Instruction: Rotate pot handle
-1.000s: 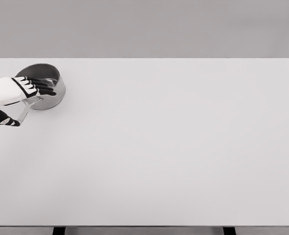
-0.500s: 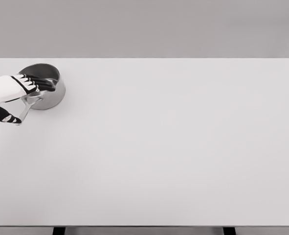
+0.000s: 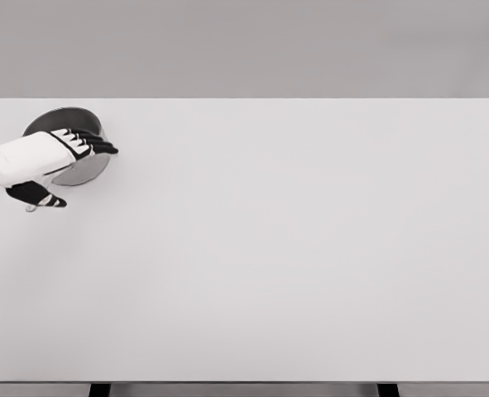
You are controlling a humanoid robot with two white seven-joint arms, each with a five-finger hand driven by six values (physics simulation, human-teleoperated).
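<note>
Big white table (image 3: 294, 265), mostly just bare surface up front. Over at the far left there's a small metal pot (image 3: 69, 141) sitting close to the left edge. The left hand (image 3: 50, 157) comes in from that side and lies over the pot's near rim, fingers (image 3: 95, 142) stretched across it, thumb tucked below. The handle is mostly hidden under the hand, so I honestly can't tell whether it's actually gripping anything.
</note>
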